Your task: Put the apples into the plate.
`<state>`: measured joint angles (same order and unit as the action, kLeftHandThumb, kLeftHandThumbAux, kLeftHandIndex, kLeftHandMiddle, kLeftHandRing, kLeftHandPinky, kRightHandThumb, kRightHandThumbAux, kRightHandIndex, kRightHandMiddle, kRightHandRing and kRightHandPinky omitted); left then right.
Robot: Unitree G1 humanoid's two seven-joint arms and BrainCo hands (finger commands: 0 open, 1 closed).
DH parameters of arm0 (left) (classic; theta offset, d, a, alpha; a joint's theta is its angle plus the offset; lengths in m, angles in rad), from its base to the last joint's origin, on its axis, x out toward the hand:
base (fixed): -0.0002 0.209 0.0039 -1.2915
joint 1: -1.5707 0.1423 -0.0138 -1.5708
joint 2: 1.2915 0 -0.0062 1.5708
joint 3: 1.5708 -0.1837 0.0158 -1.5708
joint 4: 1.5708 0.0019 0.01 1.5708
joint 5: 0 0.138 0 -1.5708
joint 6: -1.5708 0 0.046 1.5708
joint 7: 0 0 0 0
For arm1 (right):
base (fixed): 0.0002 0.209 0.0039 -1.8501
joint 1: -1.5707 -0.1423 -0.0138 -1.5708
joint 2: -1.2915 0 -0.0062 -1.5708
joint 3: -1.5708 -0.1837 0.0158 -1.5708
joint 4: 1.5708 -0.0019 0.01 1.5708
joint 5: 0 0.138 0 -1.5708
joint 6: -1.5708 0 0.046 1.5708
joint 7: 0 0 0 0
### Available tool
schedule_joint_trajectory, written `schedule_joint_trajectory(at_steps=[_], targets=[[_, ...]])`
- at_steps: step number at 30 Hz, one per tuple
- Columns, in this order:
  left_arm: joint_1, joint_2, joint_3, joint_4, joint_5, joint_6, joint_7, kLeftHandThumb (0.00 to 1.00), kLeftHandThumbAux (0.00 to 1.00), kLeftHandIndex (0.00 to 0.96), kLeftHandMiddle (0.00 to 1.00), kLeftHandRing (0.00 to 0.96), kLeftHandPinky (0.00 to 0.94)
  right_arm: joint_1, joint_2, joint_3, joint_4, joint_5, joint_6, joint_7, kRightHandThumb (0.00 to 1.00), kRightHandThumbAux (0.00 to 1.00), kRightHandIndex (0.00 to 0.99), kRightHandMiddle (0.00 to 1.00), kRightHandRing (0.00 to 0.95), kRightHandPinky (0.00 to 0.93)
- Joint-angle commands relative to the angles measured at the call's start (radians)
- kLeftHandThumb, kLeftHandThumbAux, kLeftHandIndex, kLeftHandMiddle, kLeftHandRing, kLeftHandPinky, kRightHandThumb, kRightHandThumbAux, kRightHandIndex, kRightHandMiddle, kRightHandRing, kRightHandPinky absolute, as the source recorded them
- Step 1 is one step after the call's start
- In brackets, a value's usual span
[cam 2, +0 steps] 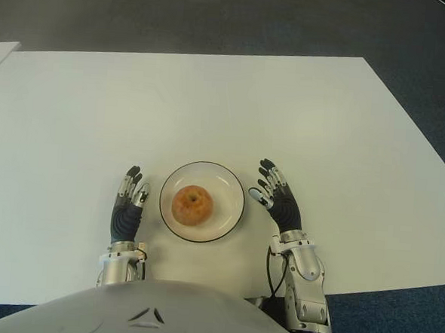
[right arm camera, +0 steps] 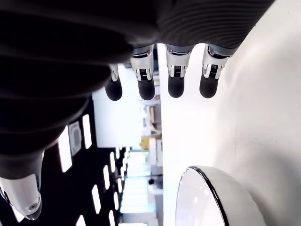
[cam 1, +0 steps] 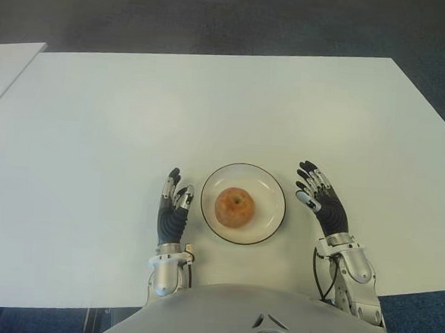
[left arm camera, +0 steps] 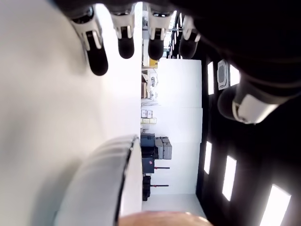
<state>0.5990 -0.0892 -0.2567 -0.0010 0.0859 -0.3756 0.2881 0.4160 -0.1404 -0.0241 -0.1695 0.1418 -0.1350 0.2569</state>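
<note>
your apple (cam 1: 235, 206) on the plate (cam 1: 270, 186) at lower centre, left robot hand (cam 1: 173, 210) and right robot hand (cam 1: 322, 203) spread empty beside it above the surface (cam 1: 211, 105)

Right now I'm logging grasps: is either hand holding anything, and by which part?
Nothing is held. The left hand and right hand are open beside the plate; the apple sits in it.

L hand (cam 1: 173, 209), R hand (cam 1: 322, 201): black palms, silver wrists, black fingertips; R wrist cable.
</note>
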Motion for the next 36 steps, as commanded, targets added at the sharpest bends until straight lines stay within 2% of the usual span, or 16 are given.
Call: schedule_joint_trajectory(at_steps=[1,10,16,27,36], targets=[[0.060,-0.056,-0.060,0.059,-0.042,0.002,-0.042,0.050,0.473,0.026,0.012,0.000,0.000,0.004,-0.004,0.012,0.003,-0.017,0.034,-0.006,0.167,0.625,0.002,0.000,0.000,0.000],[0.063,-0.039,-0.053,0.050,-0.062,-0.038,-0.095,0.029,0.518,0.044,0.022,0.000,0.000,-0.009,0.006,0.010,0.043,-0.001,0.037,0.005,0.156,0.608,0.013,0.000,0.000,0.000],[0.075,-0.022,-0.062,0.013,-0.012,-0.063,-0.094,0.015,0.521,0.058,0.033,0.000,0.000,-0.013,0.029,0.005,0.090,0.031,-0.008,0.018,0.154,0.580,0.048,0.025,0.000,0.004],[0.057,-0.016,-0.033,0.045,0.063,-0.199,-0.047,0.038,0.503,0.161,0.063,0.011,0.006,-0.019,0.077,-0.001,0.163,0.102,-0.097,0.061,0.162,0.535,0.098,0.074,0.006,0.000],[0.047,-0.017,-0.015,0.065,0.053,-0.261,-0.038,0.066,0.485,0.163,0.068,0.015,0.005,-0.025,0.097,-0.005,0.199,0.111,-0.144,0.074,0.177,0.548,0.094,0.064,0.000,0.000]])
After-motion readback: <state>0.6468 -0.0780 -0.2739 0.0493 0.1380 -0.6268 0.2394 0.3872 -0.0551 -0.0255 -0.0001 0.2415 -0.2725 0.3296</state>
